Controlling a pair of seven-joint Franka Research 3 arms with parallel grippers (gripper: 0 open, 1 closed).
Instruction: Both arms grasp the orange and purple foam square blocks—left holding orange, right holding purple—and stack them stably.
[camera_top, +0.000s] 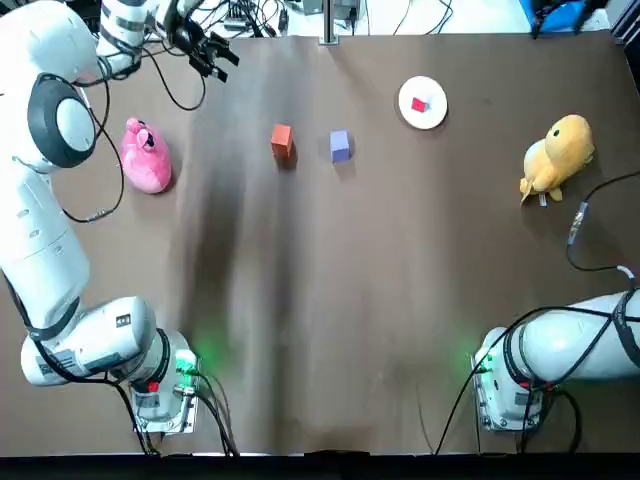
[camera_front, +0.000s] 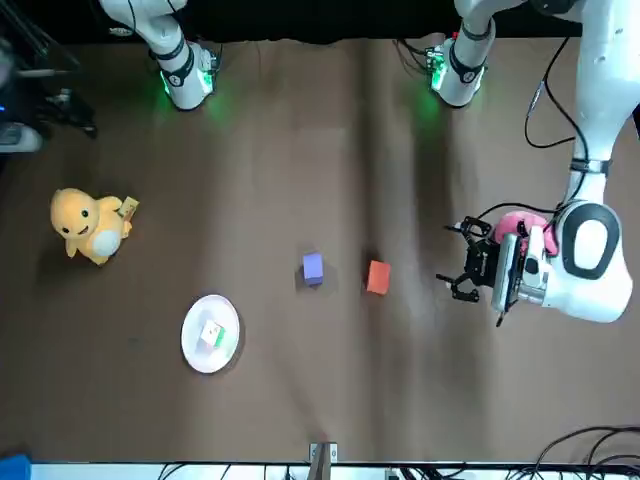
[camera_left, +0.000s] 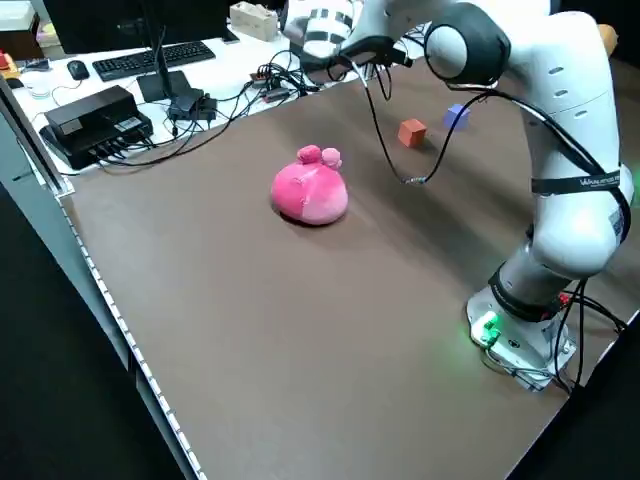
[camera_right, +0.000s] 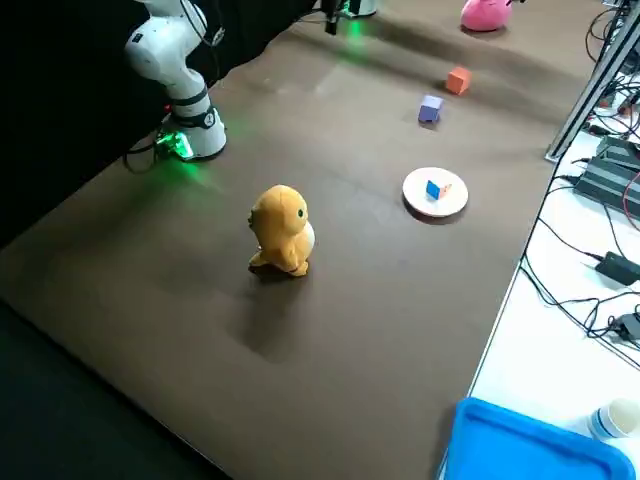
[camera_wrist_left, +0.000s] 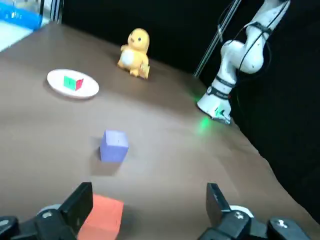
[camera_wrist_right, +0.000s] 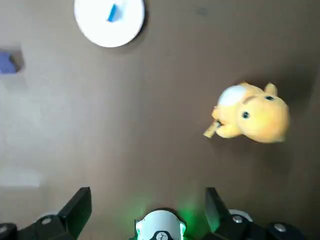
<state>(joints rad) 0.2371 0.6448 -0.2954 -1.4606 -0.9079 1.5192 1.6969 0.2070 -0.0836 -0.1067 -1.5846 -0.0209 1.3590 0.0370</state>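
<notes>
A: Left end effector (camera_top: 205, 50): we find it spread and empty, hovering over the bench between the pink toy (camera_top: 146, 155) and the orange block. The orange block (camera_top: 282, 140) lies apart from it, nearer the middle.

B: And the right?

A: Right end effector (camera_wrist_right: 147, 210) is likewise spread and holds nothing. It hangs high out to the side, well apart from the purple block (camera_top: 340, 145). The two blocks sit near each other on the bench, not touching and not stacked.

B: Risks to log?

A: Three, in our judgement. The blocks stand close, so a finger descending on one may nudge the other. Foam yields, and a hard or off-centre pinch could tilt a block and spoil a flush stack. Both arms must converge on one small spot, so the wrists may clash. The plate (camera_top: 432, 112) and yellow toy (camera_top: 558, 155) also lie near the right arm's likely path.
</notes>
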